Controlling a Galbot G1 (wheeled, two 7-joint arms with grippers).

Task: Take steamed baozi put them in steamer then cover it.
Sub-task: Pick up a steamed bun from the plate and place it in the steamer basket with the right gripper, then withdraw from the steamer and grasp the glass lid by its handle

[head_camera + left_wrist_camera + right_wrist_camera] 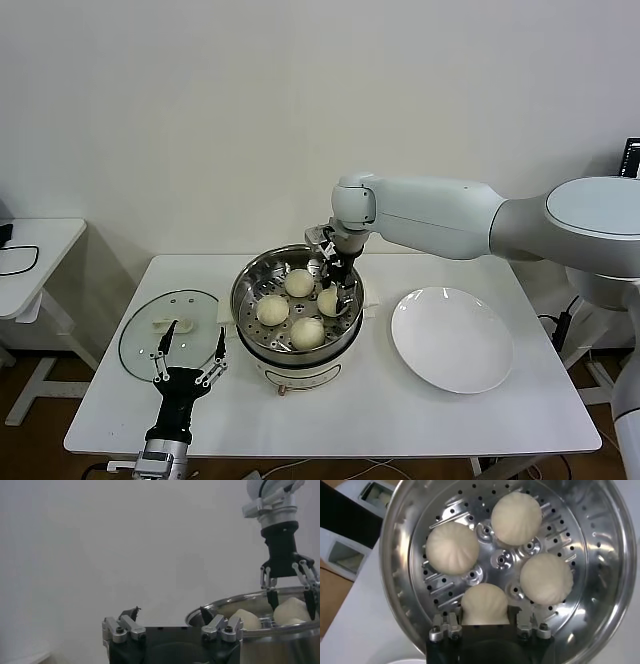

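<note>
The steamer (238, 300) stands mid-table, a steel pot with a perforated tray (502, 560) on a white base. Three baozi lie loose on the tray (299, 283) (272, 310) (307, 332). My right gripper (335, 290) reaches down into the pot at its right side, shut on the fourth baozi (485, 602) at tray level; its sides look pressed straight between the pads. The left wrist view shows that gripper (291, 602) astride the bun above the pot rim (225, 605). My left gripper (197, 332) is open and empty, high above the table's front left, over the lid's near edge.
The clear glass lid (145, 340) with a white handle lies flat left of the steamer. A flat white plate (452, 340) lies bare to the right of the pot. A small white side table (40, 250) stands far left.
</note>
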